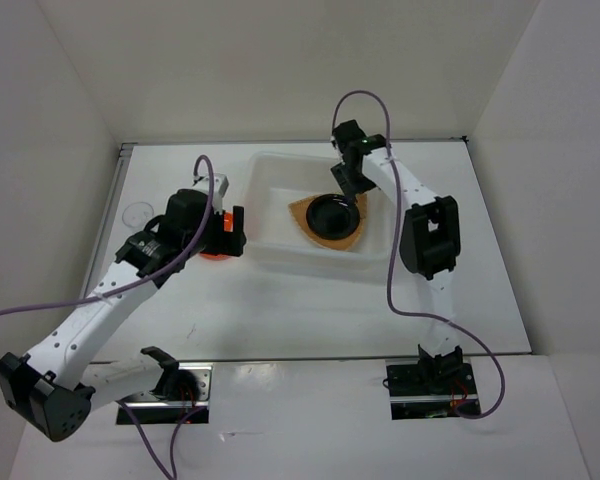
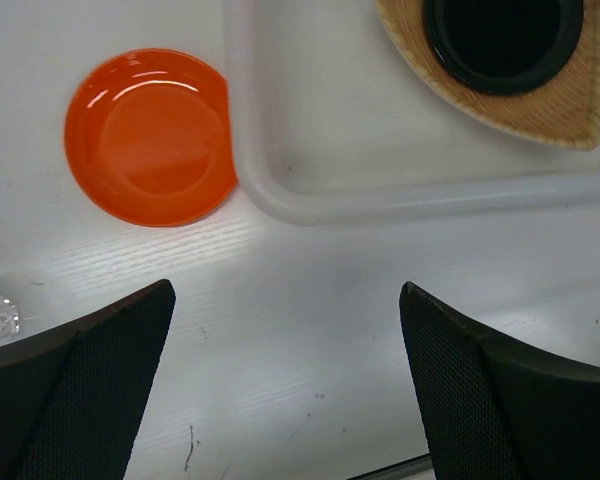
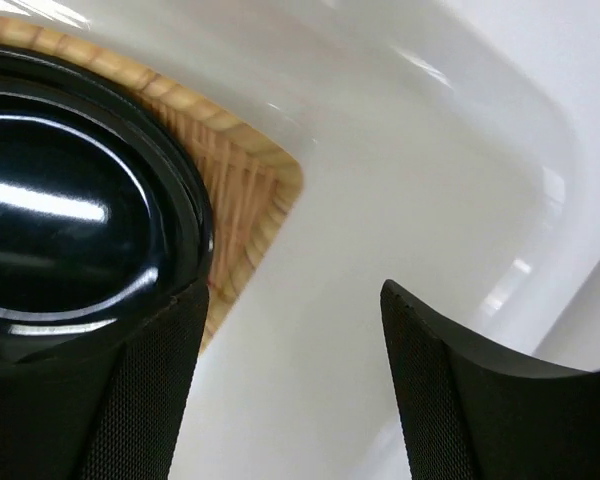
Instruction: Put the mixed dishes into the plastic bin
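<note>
Wide apart and clamped on nothing at the left gripper [image 2: 285,290], high over bare desk [image 2: 300,330]. Just beyond it, toward 11 o'clock in the left wrist view, the small round orange plate [image 2: 145,135], flat on the desk outside the plastic bin [image 2: 380,200], with its 3 o'clock edge meeting the bin's rounded corner and seemingly tucked under the rim. From above, only a sliver of that orange plate [image 1: 212,255] visible beneath the left gripper [image 1: 230,235], near the 8 o'clock corner of the bin [image 1: 270,200]. Further out, at 9 o'clock from the left gripper in the top view, one small clear cup [image 1: 138,212] on the desk, well apart from the bin. At the far left edge of the left wrist view, a scrap of something clear, too cropped to name. Likewise apart and holding nothing at the right gripper [image 3: 290,290], lowered inside the bin [image 3: 430,180], with one finger just beside the rim of the small round black plate [image 3: 70,220]; contact impossible to tell. Under that dish, the tan woven plate [image 3: 245,190], flat on the bin floor. From above, right gripper [image 1: 345,185] at 12 o'clock of the black plate [image 1: 335,213], centred on the tan woven plate [image 1: 302,215], toward the 3 o'clock half of the bin.
</note>
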Controlling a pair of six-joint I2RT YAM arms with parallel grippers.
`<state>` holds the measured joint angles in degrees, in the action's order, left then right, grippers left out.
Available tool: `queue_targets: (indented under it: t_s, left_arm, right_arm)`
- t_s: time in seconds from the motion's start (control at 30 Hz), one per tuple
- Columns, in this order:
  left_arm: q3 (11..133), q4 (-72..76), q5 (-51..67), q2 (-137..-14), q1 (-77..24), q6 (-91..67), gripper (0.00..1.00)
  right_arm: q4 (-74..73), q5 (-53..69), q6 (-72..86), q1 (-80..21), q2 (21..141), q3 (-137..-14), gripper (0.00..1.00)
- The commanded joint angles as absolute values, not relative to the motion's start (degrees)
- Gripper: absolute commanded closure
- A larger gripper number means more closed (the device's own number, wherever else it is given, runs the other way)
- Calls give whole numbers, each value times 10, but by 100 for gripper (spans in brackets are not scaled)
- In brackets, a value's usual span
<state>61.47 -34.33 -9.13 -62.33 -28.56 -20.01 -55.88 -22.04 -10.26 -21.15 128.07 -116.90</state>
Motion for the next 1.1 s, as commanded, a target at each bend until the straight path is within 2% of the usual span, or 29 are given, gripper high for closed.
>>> queue_targets:
  t_s: [0.0, 0.07, 0.13, 0.17, 0.27, 0.33, 0.53, 0.67, 0.7, 1.07]
  left_arm:
    - [613, -330, -149, -590, -278, -228, 0]
    - [613, -337, -157, -609, -252, -234, 0]
    - [620, -344, -116, -645, -208, -240, 0]
    - [625, -344, -86, -658, -145, -240, 0]
    - [610, -312, 70, -687, -37, -252, 0]
    - [592, -275, 123, -687, -7, -279, 0]
    - [578, -252, 229, -776, 54, -302, 0]
    - [606, -247, 223, -844, 80, -308, 0]
    - [606, -252, 218, -862, 89, -308, 0]
    - [599, -226, 244, -927, 132, -319, 0]
  right_arm:
    - [-517, -159, -80, -149, 1125, -1158, 25]
    - [-506, -57, -80, -107, 1074, -1105, 21]
    - [-480, 11, -80, -47, 1006, -1014, 19]
    - [-463, 30, -80, -29, 987, -980, 19]
    - [-443, 24, -93, -29, 926, -860, 19]
    - [-436, 24, -107, -23, 880, -798, 19]
    - [-475, 66, -132, -4, 810, -759, 18]
    - [-399, 91, -104, -4, 782, -683, 14]
    - [-381, 98, -104, -4, 782, -646, 14]
    - [-385, 104, -109, 44, 843, -646, 14]
